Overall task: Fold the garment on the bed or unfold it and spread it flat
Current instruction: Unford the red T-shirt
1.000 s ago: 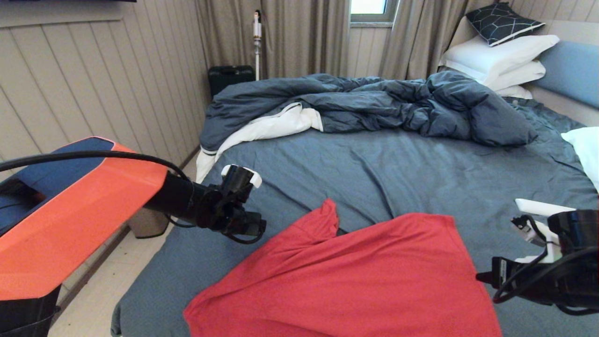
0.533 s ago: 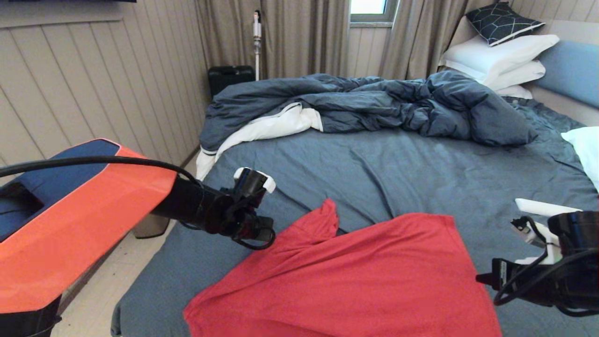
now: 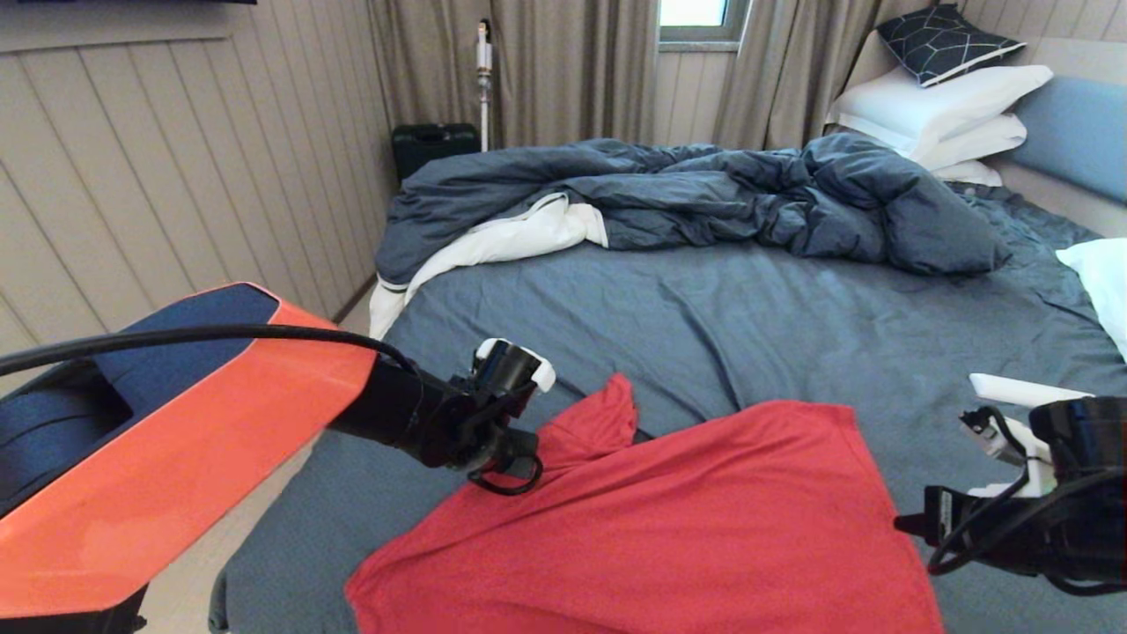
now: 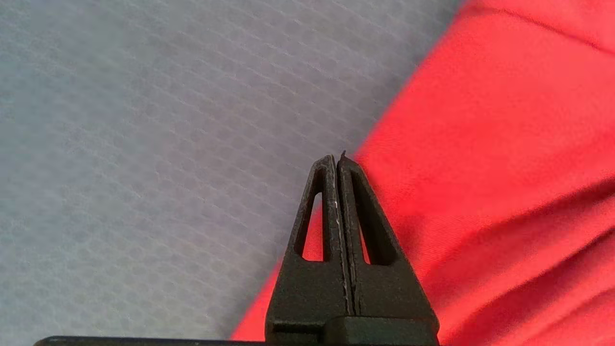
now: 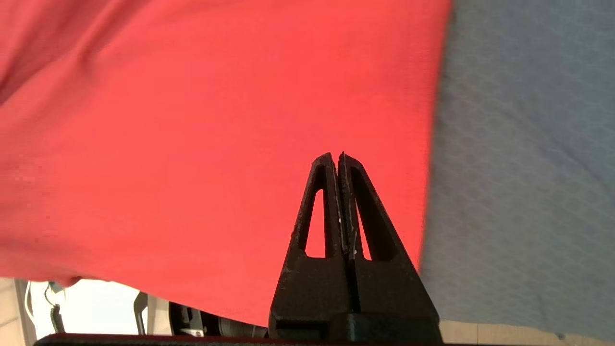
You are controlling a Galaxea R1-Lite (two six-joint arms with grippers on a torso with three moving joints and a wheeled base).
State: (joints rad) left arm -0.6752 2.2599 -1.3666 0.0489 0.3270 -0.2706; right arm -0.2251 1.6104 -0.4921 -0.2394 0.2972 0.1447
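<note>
The garment [image 3: 660, 528], a bright red T-shirt, lies spread over the near part of the bed [image 3: 792, 335], with one corner peaking up toward the middle. No print shows on it. My left gripper [image 3: 515, 471] hangs over the shirt's left edge. In the left wrist view the left gripper [image 4: 336, 158] is shut with nothing between its fingers, its tip right at the border of the garment [image 4: 480, 144] and the sheet. My right gripper [image 5: 336, 156] is shut and empty too, above the garment [image 5: 216, 120] near its right edge.
A rumpled dark blue duvet [image 3: 704, 194] lies across the far part of the bed. White pillows [image 3: 942, 106] are stacked at the far right, another pillow [image 3: 1101, 282] at the right edge. A panelled wall and a strip of floor [image 3: 202, 563] run along the left.
My left arm has swung to the right, from over the bare sheet to the garment's left edge. The right arm and the garment have not moved.
</note>
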